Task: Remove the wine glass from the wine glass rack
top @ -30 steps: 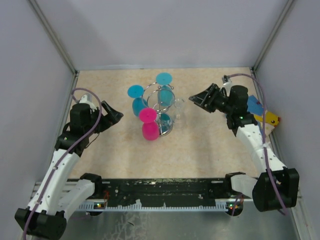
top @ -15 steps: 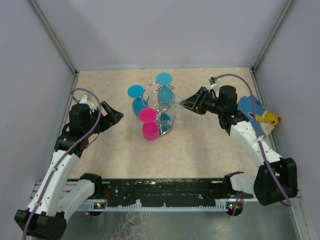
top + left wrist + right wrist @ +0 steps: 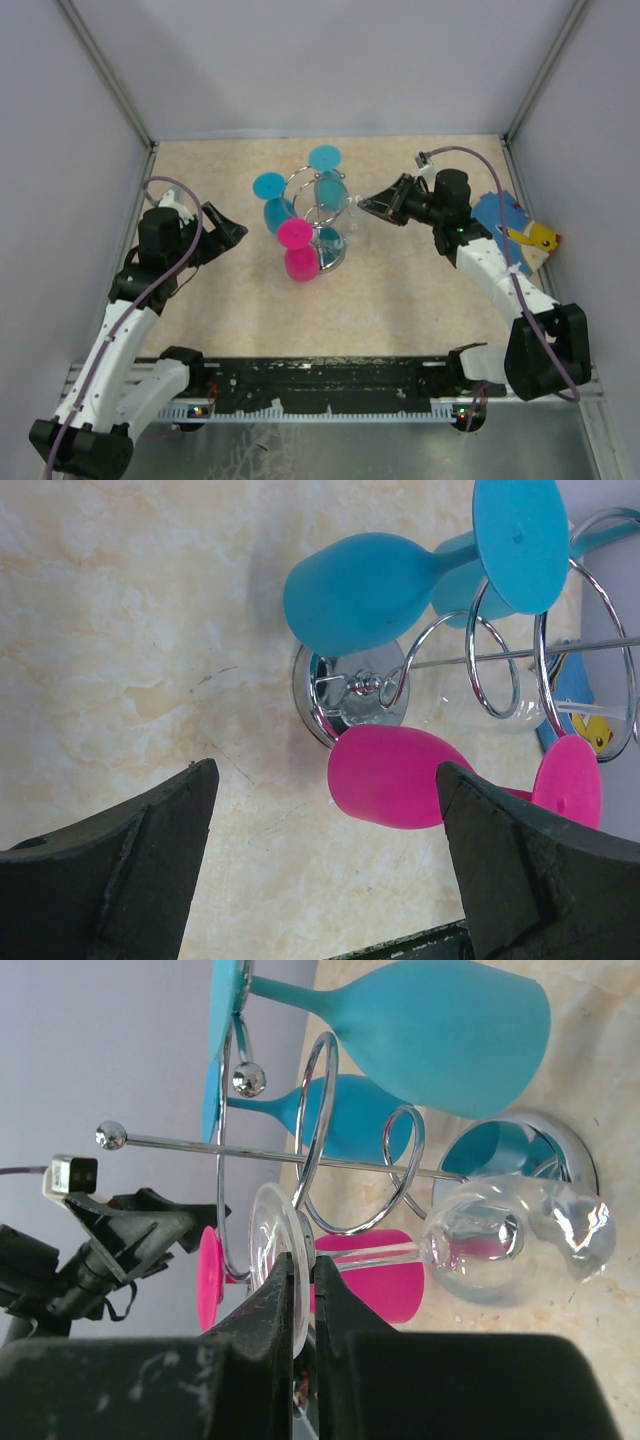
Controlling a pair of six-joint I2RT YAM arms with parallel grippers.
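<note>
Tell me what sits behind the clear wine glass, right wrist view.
A pink glass, the chrome rack and two blue glasses. The clear glass and the right pincer cover the pink glass's stem and lower edge.

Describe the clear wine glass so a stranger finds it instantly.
Find the chrome wine glass rack mid-table. On its right-arm side hangs the clear wine glass, its foot pinched by the right gripper. Its neighbours are blue glasses and a pink glass; it alone is see-through.

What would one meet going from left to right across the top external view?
Left tool → pink glass → right tool, shut on the clear glass → toy.
</note>
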